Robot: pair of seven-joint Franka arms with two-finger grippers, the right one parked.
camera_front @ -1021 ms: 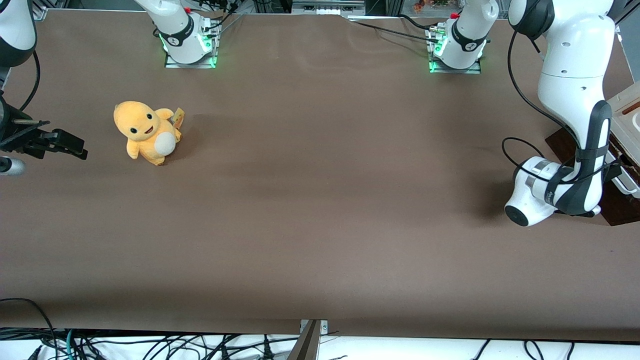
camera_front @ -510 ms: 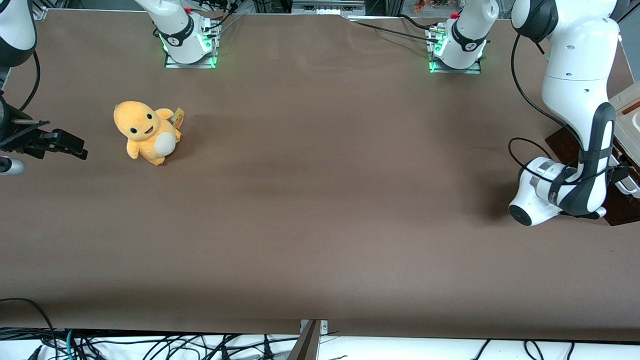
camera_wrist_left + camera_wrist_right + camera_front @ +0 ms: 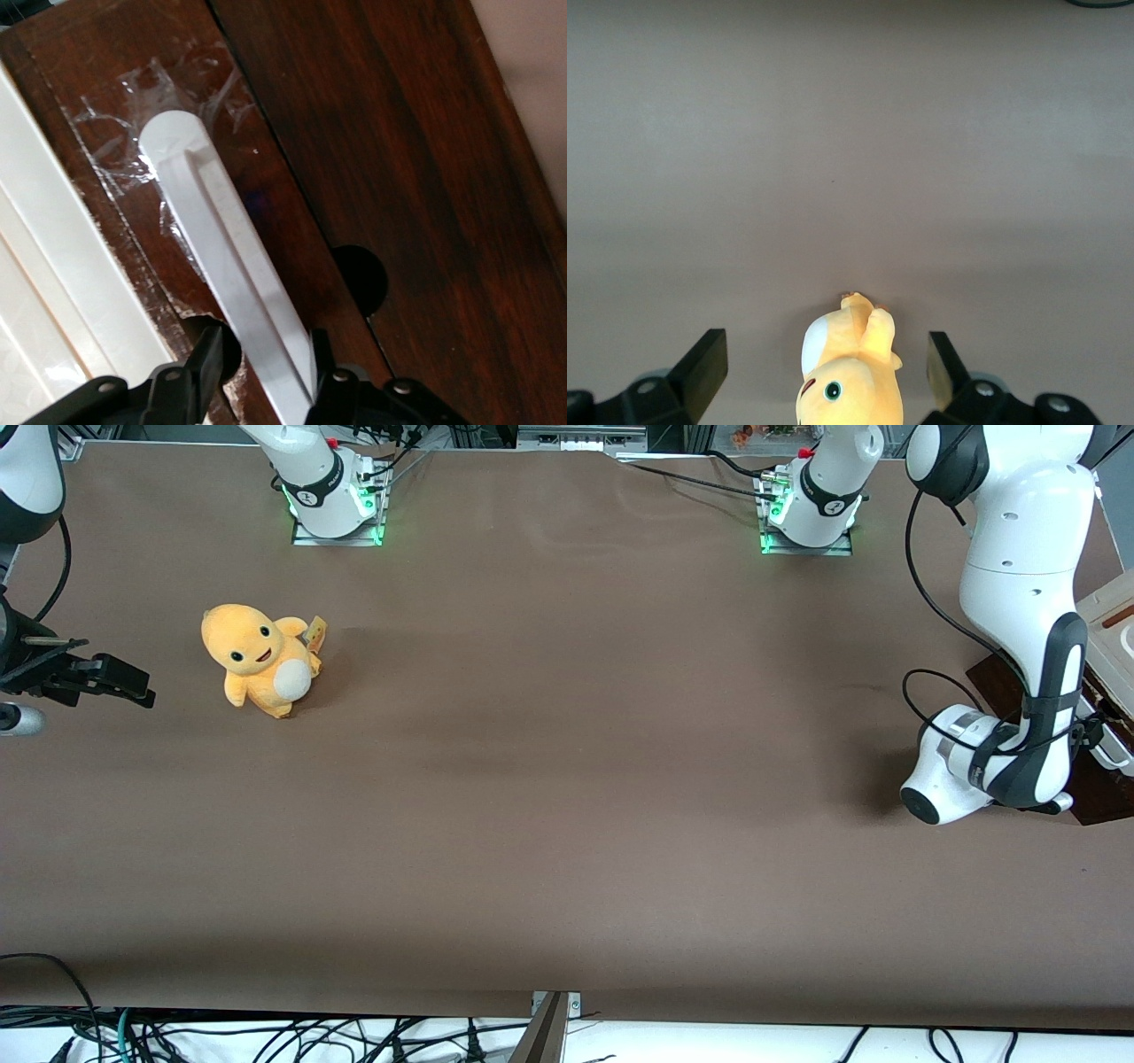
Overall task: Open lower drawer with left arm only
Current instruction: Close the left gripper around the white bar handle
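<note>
The gripper (image 3: 261,367) straddles the white bar handle (image 3: 232,274) of the lower drawer (image 3: 292,142), at the table's edge toward the working arm's end; its jaws are closing on the bar. The handle looks stiff and smooth, so a grip near its middle should pull evenly. The left arm (image 3: 1019,611) crowds the cabinet. A yellow plush toy (image 3: 259,659) sits well apart, obstructing nothing.

Table (image 3: 567,779): brown matte top. Yellow plush toy (image 3: 260,659) lies on it toward the parked arm's end. Small dark wooden cabinet (image 3: 1101,779) sits at the working arm's end, well apart from the plush. Gripper (image 3: 266,367) at the cabinet, fingers (image 3: 208,354) straddling the white handle (image 3: 226,266).
</note>
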